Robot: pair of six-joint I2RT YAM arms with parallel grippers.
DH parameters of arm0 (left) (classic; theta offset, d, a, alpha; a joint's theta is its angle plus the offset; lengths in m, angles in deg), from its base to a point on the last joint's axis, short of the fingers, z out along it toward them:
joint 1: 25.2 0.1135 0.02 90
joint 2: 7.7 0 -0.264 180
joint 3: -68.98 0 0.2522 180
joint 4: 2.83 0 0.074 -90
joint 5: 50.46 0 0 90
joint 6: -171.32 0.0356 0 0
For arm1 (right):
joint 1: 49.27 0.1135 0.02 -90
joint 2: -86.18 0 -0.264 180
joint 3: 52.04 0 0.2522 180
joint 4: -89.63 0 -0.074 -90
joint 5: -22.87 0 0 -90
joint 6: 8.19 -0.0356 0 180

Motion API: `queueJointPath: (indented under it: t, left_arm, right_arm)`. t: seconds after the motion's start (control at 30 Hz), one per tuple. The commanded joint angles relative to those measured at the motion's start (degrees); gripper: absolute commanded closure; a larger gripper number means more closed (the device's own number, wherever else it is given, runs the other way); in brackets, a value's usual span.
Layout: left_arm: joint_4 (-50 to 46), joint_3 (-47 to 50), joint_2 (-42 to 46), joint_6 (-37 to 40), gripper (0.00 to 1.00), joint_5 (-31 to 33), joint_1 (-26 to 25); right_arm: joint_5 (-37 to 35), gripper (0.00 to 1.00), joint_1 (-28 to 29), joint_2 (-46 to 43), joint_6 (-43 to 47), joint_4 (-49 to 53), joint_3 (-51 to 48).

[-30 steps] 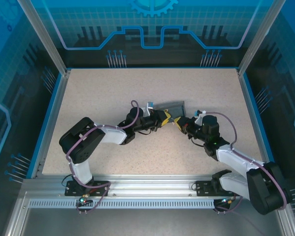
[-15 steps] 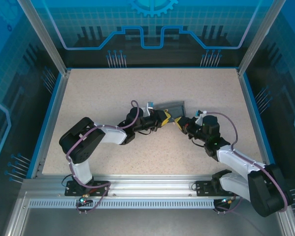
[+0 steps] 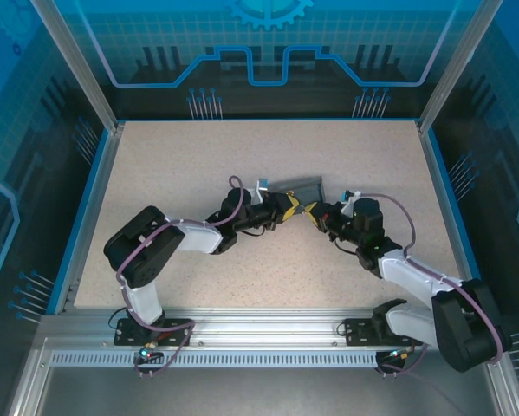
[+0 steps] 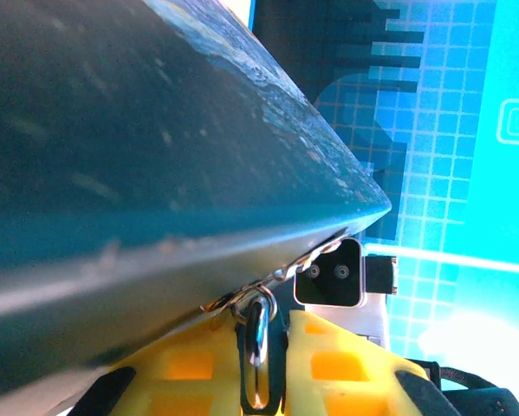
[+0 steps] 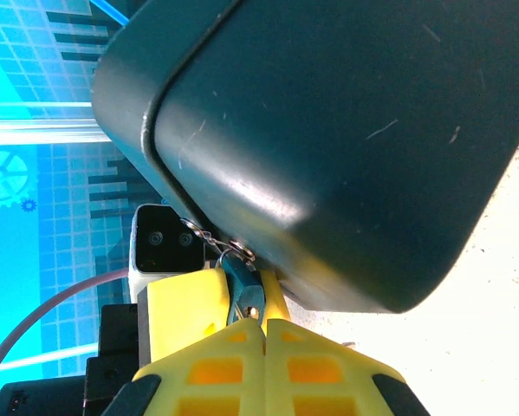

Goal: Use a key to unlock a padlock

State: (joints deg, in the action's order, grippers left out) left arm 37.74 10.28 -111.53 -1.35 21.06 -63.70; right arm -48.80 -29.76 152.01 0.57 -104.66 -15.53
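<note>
The teal padlock (image 5: 242, 290) hangs by its thin shackle (image 4: 257, 336) from small metal rings on the corner of a dark-blue box (image 5: 346, 130). My left gripper (image 4: 259, 322) is shut on the padlock, one yellow finger on each side. My right gripper (image 5: 263, 322) faces it with its fingertips pressed together against the padlock's lower end. A small metal glint there is the key (image 5: 253, 310), pinched in those fingertips. From above, the left gripper (image 3: 291, 208) and the right gripper (image 3: 314, 214) meet tip to tip just in front of the box (image 3: 304, 187).
The box lies tilted on the speckled beige table (image 3: 172, 165), near its middle. A blue rim and aluminium posts (image 3: 94, 95) bound the table. Both arms reach inward from the near edge, the left arm's elbow (image 3: 142, 247) at the near left.
The right arm's wrist has shifted slightly left and away, toward the box. The left arm has stayed put, and the box has shifted slightly left.
</note>
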Motion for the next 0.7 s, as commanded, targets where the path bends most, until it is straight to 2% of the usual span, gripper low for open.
queueJointPath:
  t: [0.0,0.67]
  left_arm:
    - [4.72,-2.6,0.31,-0.7,1.0,-1.38,-0.52]
    - [5.09,-2.26,0.31,-0.57,1.0,-1.12,-0.5]
  right_arm:
    - [-0.46,1.0,1.23,0.38,0.19,-1.22,0.96]
    - [-0.93,1.0,1.32,-3.27,0.57,0.67,-2.15]
